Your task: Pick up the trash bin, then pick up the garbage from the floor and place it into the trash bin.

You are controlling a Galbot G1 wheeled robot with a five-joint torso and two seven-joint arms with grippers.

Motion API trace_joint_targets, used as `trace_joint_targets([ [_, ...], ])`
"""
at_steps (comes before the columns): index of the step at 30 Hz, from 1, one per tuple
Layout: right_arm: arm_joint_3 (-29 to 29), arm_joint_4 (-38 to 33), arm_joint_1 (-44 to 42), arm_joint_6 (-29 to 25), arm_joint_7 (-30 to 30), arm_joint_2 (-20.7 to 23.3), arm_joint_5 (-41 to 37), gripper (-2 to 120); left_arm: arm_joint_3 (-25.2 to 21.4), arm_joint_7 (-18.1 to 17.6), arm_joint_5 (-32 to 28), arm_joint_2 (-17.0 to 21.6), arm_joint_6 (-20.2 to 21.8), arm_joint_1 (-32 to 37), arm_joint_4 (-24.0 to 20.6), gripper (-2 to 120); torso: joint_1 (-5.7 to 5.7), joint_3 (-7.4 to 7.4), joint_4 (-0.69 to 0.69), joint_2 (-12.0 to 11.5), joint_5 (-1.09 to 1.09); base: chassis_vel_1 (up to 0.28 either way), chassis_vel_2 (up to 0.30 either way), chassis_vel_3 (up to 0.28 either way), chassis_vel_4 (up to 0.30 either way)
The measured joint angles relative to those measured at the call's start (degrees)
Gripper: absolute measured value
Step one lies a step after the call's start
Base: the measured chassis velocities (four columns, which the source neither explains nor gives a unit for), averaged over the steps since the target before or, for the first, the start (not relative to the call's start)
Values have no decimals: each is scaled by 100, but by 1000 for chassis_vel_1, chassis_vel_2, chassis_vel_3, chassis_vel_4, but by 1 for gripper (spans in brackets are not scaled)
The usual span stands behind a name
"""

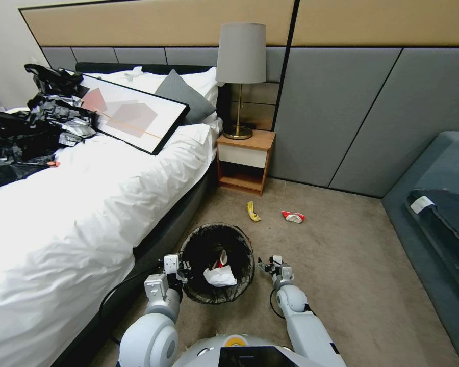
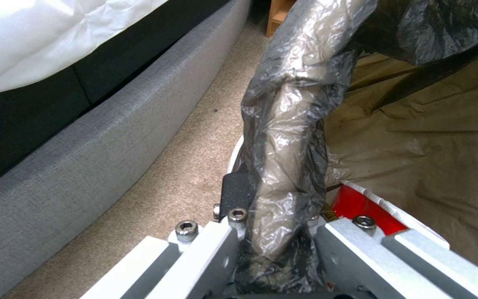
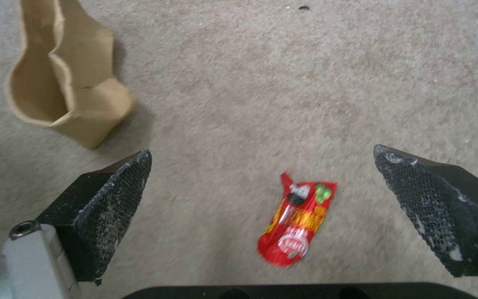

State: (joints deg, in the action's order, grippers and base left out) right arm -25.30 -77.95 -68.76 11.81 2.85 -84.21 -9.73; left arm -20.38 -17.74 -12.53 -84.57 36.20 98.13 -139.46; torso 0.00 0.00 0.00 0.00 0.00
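Observation:
The trash bin [image 1: 217,262], round and lined with a dark bag, is held up between my arms beside the bed, with white tissue [image 1: 220,277] and a red-and-white wrapper [image 2: 361,205] inside. My left gripper [image 1: 181,267] is shut on its bag-covered rim [image 2: 286,158]. My right gripper [image 1: 269,265] hangs open over the carpet to the bin's right. Between its fingers [image 3: 114,199] on the floor lies a red snack wrapper [image 3: 297,224], with a brown paper bag [image 3: 64,74] off to one side. Farther out on the carpet lie a yellow snack wrapper [image 1: 253,211] and a red-and-white wrapper [image 1: 292,216].
The bed [image 1: 86,204] with its grey base [image 2: 84,158] runs close along the bin's left. A wooden nightstand [image 1: 244,160] with a lamp stands at the wall ahead. A grey sofa [image 1: 438,204] fills the right side. Open carpet lies between them.

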Motion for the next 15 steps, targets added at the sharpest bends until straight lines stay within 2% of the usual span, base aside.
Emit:
trace_joint_targets([
  [15, -118, 757, 340, -207, -14, -137, 225, 100, 67, -7, 69, -18, -4, 26, -17, 0, 0, 0, 0, 0, 1, 0, 0, 0, 0],
])
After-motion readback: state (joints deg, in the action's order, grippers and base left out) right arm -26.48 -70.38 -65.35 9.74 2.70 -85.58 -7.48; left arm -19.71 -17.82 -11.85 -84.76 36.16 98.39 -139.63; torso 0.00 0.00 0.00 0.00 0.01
